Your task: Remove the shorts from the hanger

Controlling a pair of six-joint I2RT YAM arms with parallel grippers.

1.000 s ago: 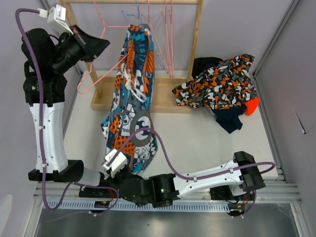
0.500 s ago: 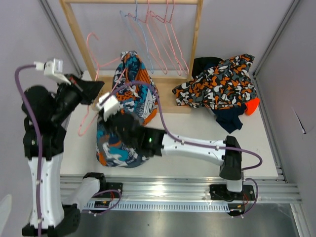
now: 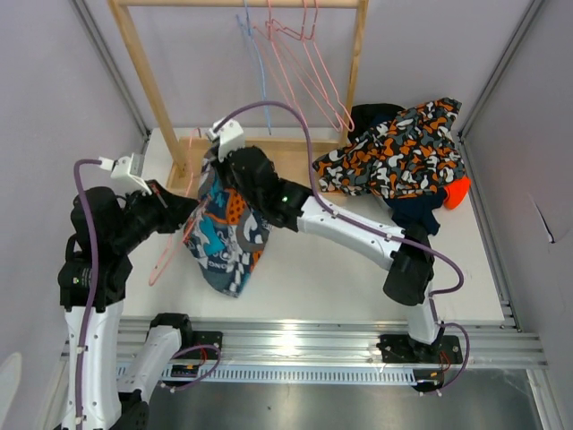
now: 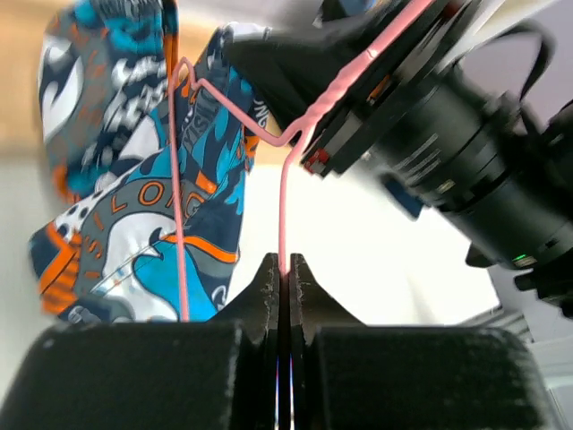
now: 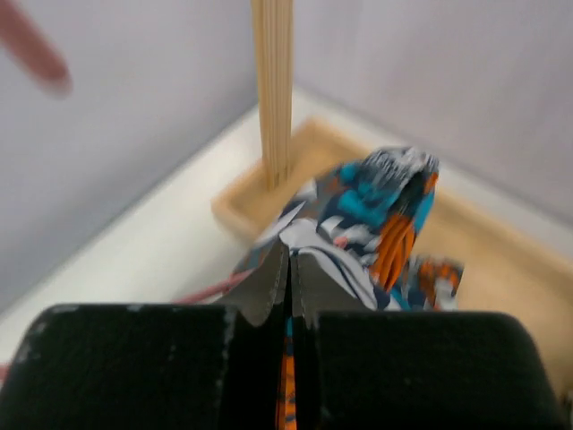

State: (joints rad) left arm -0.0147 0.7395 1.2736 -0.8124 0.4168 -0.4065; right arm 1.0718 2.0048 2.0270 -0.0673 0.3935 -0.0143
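**A:** What carries everything?

**B:** A white tabletop (image 3: pixel 340 260), with grey walls at its left, back and right.

**A:** What lies on it?

**B:** At the back stands a wooden rack (image 3: pixel 300 157), its flat base on the tabletop and a post rising at each end. Shorts are piled in the back right corner. A camouflage pair (image 3: pixel 394 152) lies on top, its left edge over the base's right end. A black pair (image 3: pixel 367 115) shows behind it, a navy pair (image 3: pixel 414 215) pokes out on the near side, and an orange pair (image 3: pixel 457 191) sits beside the right wall.

**A:** Anything else?

**B:** A printed pair (image 3: pixel 228 242) hangs over the left part. Whether its lower end touches the tabletop cannot be told.
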